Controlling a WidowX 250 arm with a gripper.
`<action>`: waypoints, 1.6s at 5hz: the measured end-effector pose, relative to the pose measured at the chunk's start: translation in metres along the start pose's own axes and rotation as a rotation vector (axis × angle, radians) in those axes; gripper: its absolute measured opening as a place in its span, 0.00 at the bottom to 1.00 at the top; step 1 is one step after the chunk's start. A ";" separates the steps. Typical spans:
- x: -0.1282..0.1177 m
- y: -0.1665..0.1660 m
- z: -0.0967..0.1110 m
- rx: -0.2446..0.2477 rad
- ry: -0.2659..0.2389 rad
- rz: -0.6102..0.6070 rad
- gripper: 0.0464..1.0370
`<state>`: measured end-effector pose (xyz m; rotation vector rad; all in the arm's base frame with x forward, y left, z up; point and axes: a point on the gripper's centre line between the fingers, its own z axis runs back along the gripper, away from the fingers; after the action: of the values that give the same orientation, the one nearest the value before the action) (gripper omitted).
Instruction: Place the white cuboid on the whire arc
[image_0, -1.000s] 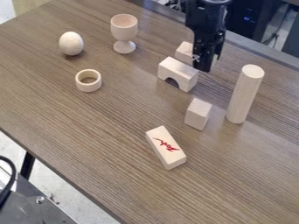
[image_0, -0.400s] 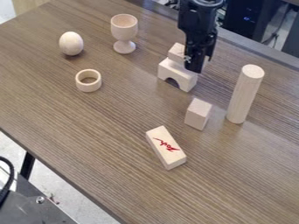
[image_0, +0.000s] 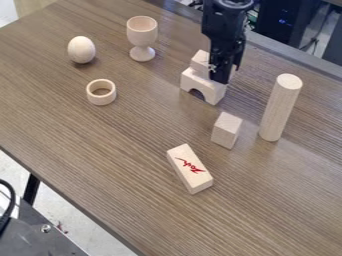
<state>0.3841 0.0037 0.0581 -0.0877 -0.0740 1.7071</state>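
The black hand is located near the top edge of the view, right of center, directed downward at the counter. Hand state: closed to the thickness of the white cuboid, which is gripped between the fingers. One finger covers part of the cuboid's near side; the cuboid extends to both sides of that finger. The cuboid is positioned at the top of the white arch block; whether it bears on the arch block or is held just above it cannot be determined. The arch block stands on the counter directly below the hand, its opening facing down. Below and to the right of the hand, a tall cylinder stands upright. A small block stands below the hand, between the arch block and the cylinder. Farther below, a rectangular block lies flat, with a red marking on its upper face. To the left of the hand, a wooden goblet stands upright. A ball is located farther left, past the goblet. A ring lies flat on the counter, left of and slightly lower than the hand.
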 end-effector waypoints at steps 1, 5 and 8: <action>0.001 0.000 0.000 0.000 -0.001 0.001 0.52; 0.006 0.000 -0.002 -0.005 -0.012 0.003 0.52; 0.010 0.005 -0.006 0.008 -0.011 0.013 0.57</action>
<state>0.3781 0.0124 0.0517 -0.0732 -0.0748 1.7213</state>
